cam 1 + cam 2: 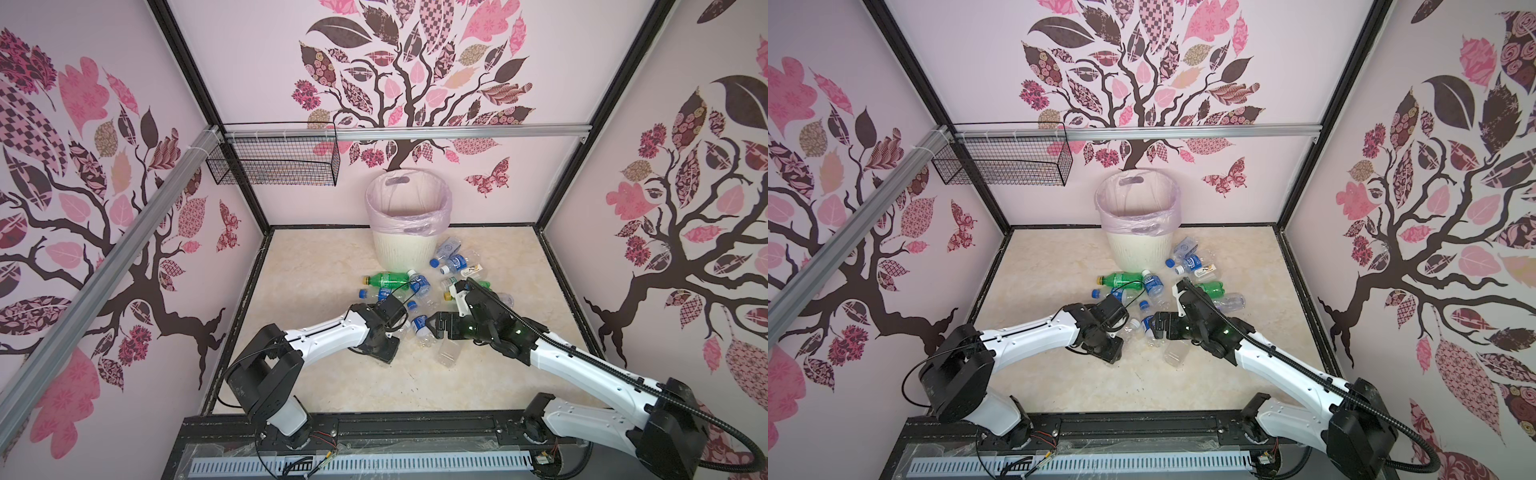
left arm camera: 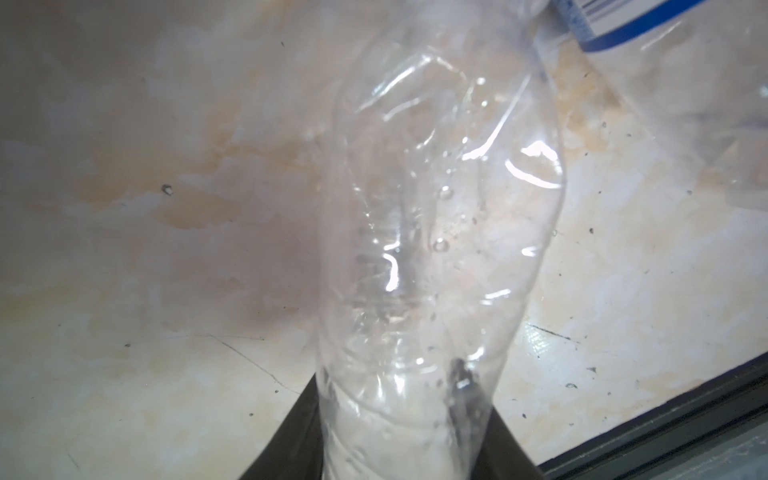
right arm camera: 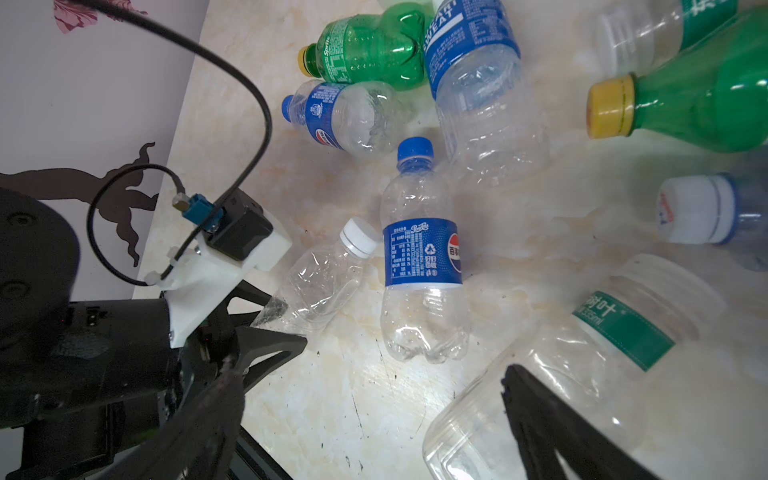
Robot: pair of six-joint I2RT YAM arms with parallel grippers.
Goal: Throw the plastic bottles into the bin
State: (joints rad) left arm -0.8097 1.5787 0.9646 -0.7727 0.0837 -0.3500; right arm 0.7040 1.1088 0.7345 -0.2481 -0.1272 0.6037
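Left claw (image 2: 403, 399) first. On its wrist camera I've got the clear white-capped bottle (image 2: 436, 228) pinched between the two black fingers (image 2: 286, 444), and its thin wall is buckled where they press. So the left claw is clamped on that bottle. The right wrist camera gives me the side-on look: the base end sits in the claw and the white cap points straight away from it. The bottle is low over the marble floor (image 3: 353, 395), but I can't tell whether it is off the floor.

Over to the right claw (image 3: 372, 370). Its jaws are spread as wide as they go and nothing is gripped. One finger (image 3: 552, 419) crosses in front of the wide-mouthed bottle with the green label (image 3: 582, 361), which lies on its side. Whether they touch, I can't say. Just ahead of the open jaws lies the Pepsi bottle (image 3: 422, 257), base towards the claw and blue cap pointing away. It is just beside the bottle the left claw holds.

Further out from the right claw the pile carries on. There's a green Sprite bottle (image 3: 365, 50), a tall blue-labelled bottle (image 3: 478, 83) next to it, and a second green bottle with a yellow cap (image 3: 706, 95) off to the finger's side.

In a top view the bin (image 1: 405, 253) stands upright against the back wall, pink liner folded over its rim. It is well beyond both claws, on the far side of the pile.
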